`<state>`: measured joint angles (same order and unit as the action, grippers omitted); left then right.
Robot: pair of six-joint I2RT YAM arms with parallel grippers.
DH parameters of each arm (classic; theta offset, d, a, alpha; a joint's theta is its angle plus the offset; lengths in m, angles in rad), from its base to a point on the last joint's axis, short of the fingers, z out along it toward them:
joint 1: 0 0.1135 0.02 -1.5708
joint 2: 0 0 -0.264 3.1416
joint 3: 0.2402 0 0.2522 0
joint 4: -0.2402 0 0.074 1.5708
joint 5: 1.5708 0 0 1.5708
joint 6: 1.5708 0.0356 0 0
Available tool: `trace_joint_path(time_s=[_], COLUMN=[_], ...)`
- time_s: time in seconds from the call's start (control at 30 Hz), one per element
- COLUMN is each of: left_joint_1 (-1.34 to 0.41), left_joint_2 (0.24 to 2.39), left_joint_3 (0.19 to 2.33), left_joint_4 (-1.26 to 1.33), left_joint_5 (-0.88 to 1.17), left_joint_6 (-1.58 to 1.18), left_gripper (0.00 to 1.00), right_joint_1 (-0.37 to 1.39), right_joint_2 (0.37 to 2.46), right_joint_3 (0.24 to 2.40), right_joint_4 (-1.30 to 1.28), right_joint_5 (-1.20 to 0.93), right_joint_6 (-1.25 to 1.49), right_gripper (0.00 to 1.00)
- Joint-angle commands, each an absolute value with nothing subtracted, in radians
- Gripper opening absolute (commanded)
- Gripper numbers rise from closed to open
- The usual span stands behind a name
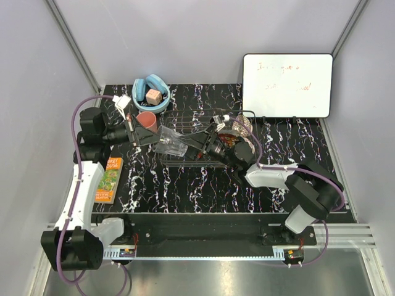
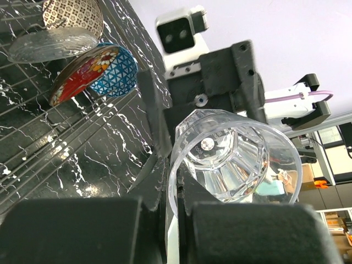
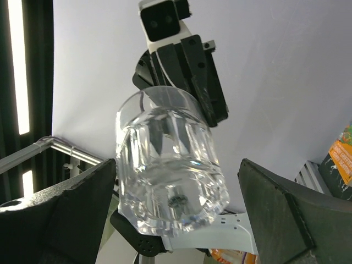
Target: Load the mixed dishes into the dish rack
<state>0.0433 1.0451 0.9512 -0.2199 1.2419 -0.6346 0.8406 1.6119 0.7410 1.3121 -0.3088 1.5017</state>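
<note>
Left gripper (image 2: 173, 215) is clenching the glass (image 2: 231, 159) by its rim above the rack (image 1: 191, 120), right gripper (image 3: 177, 190) is gaping around its base (2-arm handoff?), so I'd be closing right before loosening left.

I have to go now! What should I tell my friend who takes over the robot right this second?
Left gripper: shut on the rim of the clear glass tumbler, holding it above the dish rack.
Right gripper: open, one finger on either side of the tumbler, not gripping it.
Done: the pale speckled bowl, clear glass bowl, red floral bowl and blue patterned bowl lean together at the rack's right end.
Left to do: set the tumbler in the rack, probably in the middle, and the salmon-pink cup too.
</note>
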Motion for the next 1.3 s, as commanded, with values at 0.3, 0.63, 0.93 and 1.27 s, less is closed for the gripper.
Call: trace_joint_path(time_s=[0.3, 0.63, 0.93, 1.27], left_joint_1=[0.043, 0.043, 0.098, 0.322], left_joint_2=[1.038, 1.06, 1.101, 1.108], left_joint_3=[0.997, 1.006, 1.069, 1.204], left_joint_4=[-0.192, -0.274, -0.457, -0.552], left_joint_5=[1.233, 1.2, 1.163, 1.236], left_joint_6=[-0.617, -0.474, -0.279, -0.176], left_gripper=[0.0, 0.0, 0.49, 0.99], right_joint_1=[0.853, 0.851, 0.809, 0.618], right_joint_2=[1.623, 1.678, 1.644, 1.531], right_joint_3=[0.772, 0.838, 0.775, 0.779], right_joint_4=[1.563, 1.566, 1.566, 1.211], right_joint_5=[-0.336, -0.377, -0.367, -0.628], right_joint_6=[1.534, 1.626, 1.655, 1.538], right_gripper=[0.99, 0.61, 0.0, 0.0])
